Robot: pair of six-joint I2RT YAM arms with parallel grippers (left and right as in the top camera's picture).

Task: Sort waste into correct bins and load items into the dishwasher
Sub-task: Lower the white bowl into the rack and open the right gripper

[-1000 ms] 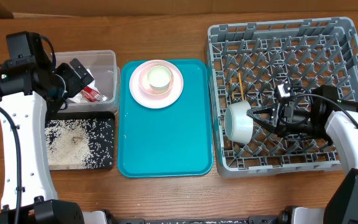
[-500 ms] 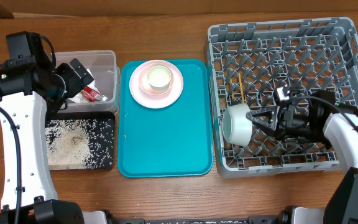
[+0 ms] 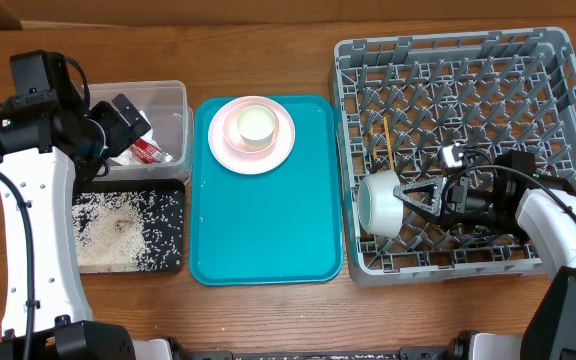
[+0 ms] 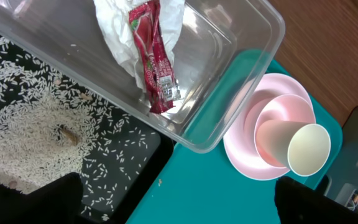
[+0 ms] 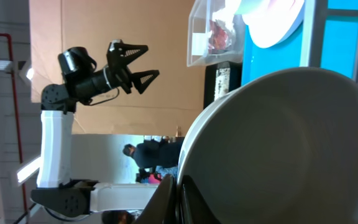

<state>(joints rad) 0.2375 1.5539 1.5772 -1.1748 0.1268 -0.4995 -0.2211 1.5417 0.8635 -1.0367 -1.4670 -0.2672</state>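
Observation:
My right gripper (image 3: 400,192) is shut on the rim of a white bowl (image 3: 378,205), holding it on edge in the front left of the grey dish rack (image 3: 443,45). In the right wrist view the bowl (image 5: 291,143) fills the lower right of the frame, its rim pinched between my fingers (image 5: 179,193). Thin chopsticks (image 3: 388,138) lie in the rack. My left gripper (image 3: 128,118) hangs open and empty over the clear tub (image 3: 173,100), which holds the napkin (image 4: 114,25) and sauce packet (image 4: 154,62). Rice (image 3: 118,225) lies in the black tray (image 3: 180,232). The pink plate (image 3: 223,145) carries a bowl with a cup (image 3: 255,123).
The teal tray (image 3: 268,230) lies between the bins and the rack, with the plate at its far end. The left wrist view shows the tub (image 4: 229,74), black tray (image 4: 142,149), plate (image 4: 241,155) and teal tray (image 4: 229,199) below the open fingers (image 4: 179,199).
My right gripper has shifted the white bowl a little toward the rack's front left corner. The left arm has not moved.

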